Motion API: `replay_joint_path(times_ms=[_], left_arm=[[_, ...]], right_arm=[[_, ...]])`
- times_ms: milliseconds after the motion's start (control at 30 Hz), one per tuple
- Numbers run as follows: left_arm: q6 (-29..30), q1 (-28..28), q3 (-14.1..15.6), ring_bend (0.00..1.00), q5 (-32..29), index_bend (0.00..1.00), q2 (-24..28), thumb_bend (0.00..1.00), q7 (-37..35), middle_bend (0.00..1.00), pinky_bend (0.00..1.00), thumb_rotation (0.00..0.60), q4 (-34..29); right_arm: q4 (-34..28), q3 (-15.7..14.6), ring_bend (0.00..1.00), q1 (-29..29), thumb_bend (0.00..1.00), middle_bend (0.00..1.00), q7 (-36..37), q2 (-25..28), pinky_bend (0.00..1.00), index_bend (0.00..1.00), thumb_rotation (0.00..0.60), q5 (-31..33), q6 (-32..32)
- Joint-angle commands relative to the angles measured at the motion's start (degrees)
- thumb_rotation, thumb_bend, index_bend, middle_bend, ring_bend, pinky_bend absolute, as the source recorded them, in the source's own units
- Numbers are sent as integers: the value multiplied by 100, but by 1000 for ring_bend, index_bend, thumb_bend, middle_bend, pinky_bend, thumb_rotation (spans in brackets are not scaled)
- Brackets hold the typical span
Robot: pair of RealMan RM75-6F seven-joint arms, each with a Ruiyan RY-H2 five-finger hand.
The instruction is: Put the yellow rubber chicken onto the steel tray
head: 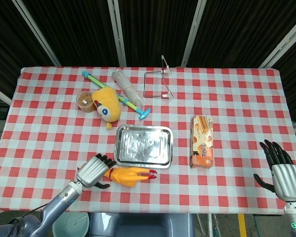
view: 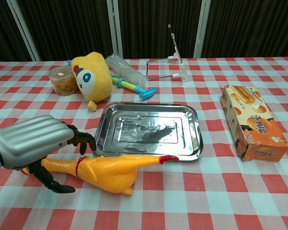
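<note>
The yellow rubber chicken (head: 129,175) (view: 110,170) lies flat on the checked cloth just in front of the steel tray (head: 143,145) (view: 149,130), red feet pointing right. My left hand (head: 92,171) (view: 32,142) hovers over the chicken's neck and head end, fingers spread and thumb under, with nothing gripped. The chicken's head is hidden behind that hand. My right hand (head: 282,170) stays open at the table's right front edge, far from the chicken, and shows only in the head view.
A yellow plush toy (head: 107,104), a small jar (head: 85,101), a blue-green water squirter (head: 119,97) and a clear tube lie behind the tray. A wire stand (head: 158,83) is at the back. An orange snack box (head: 202,140) lies right of the tray.
</note>
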Motion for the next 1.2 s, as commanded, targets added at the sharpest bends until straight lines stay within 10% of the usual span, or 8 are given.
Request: replay_joint_path(times_ms=[33,833,1200], left_arm=[[7,-10,23,330,-39,286,-30,97,10,378,397,600,27],[678,-228,470,612,803,577,-196,710,-1442,677,736,600,562],[1515,-546,314,655,1513,626,541,811,-2046,725,767,600,238]], right_arm=[[20,3,34,-5,261,60,21,2,164,0,600,21,-8],[33,-3,34,-92,260,61,248,-13,163,0,600,57,51],[-462,129,102,87,259,81,1097,517,227,0,600,-402,244]])
